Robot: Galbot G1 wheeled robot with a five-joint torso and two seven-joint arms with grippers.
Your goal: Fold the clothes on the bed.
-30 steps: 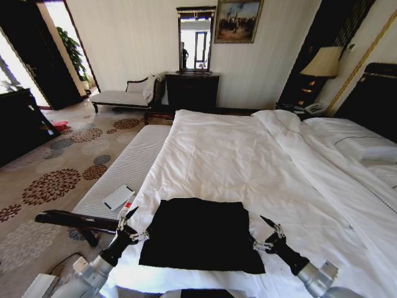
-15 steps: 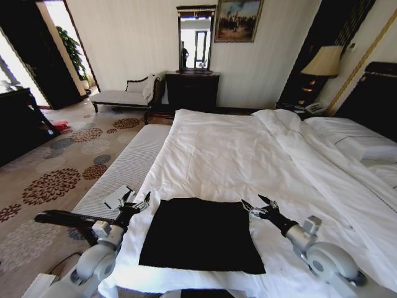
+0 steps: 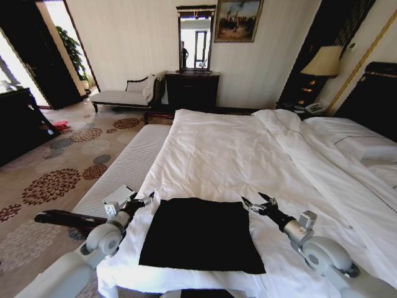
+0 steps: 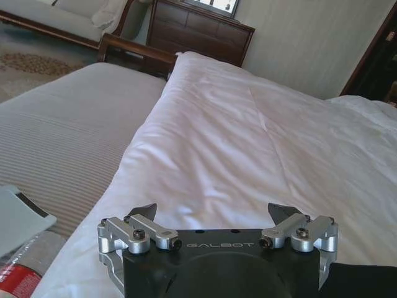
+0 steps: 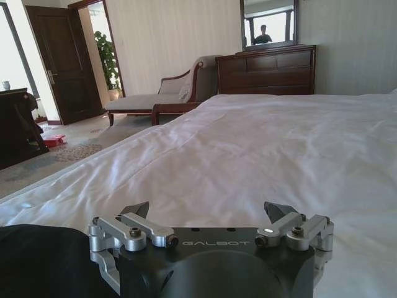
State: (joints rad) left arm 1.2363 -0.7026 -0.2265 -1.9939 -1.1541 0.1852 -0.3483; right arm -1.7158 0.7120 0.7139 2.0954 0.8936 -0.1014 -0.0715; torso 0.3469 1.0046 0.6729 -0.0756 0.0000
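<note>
Both arms have slid forward: left gripper (image 3: 140, 200) and right gripper (image 3: 258, 203), fingers spread and empty, flank the T-shirt's (image 3: 200, 234) far corners on the bed (image 3: 248, 149), poised, I'd say, to pinch.

black t-shirt (image 3: 201, 234) on white bed (image 3: 248, 155)

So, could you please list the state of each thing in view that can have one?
T-shirt: folded into a flat rectangle, lying on the bed's near edge, not held.
Bed: made, white duvet slightly wrinkled.
Left gripper: open, empty, beside the T-shirt's far left corner.
Right gripper: open, empty, beside the T-shirt's far right corner.
Lamp: cannot tell whether it is lit.
</note>
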